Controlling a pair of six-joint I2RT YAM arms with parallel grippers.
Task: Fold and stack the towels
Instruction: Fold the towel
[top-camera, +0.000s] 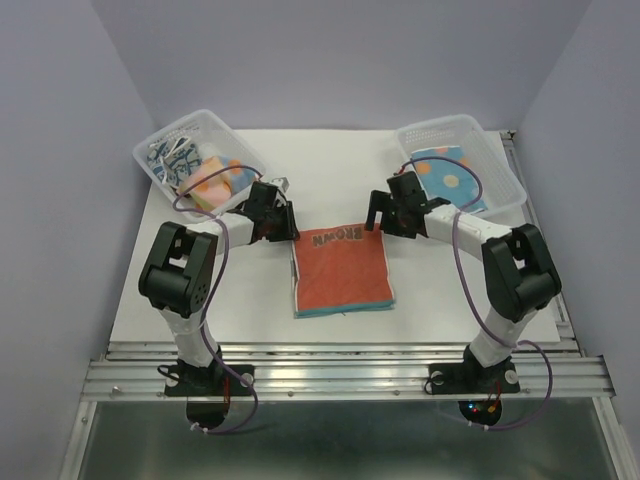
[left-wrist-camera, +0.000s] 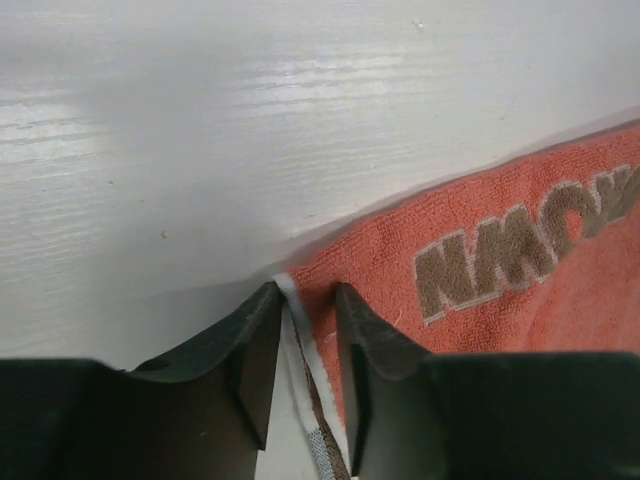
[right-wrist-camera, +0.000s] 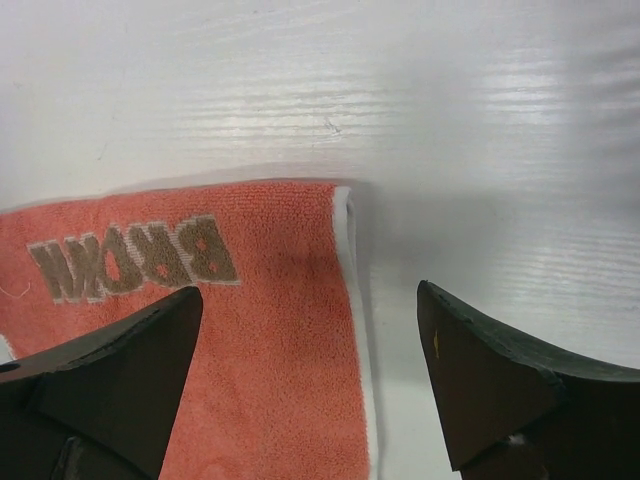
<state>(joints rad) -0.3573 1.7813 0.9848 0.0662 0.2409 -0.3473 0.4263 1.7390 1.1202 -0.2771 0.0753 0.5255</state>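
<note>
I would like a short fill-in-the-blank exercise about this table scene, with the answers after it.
The word printed on the orange-red towel is ____.
The jaws of the right gripper stand wide ____ above that towel's corner.
The blue towel with orange dots lies inside a clear plastic ____.
Missing words: BROWN; open; basket.

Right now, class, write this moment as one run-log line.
left gripper: astride far-left hem of red-orange BROWN towel, grip unclear | right gripper: open over far-right corner | towel: lying flat
</note>
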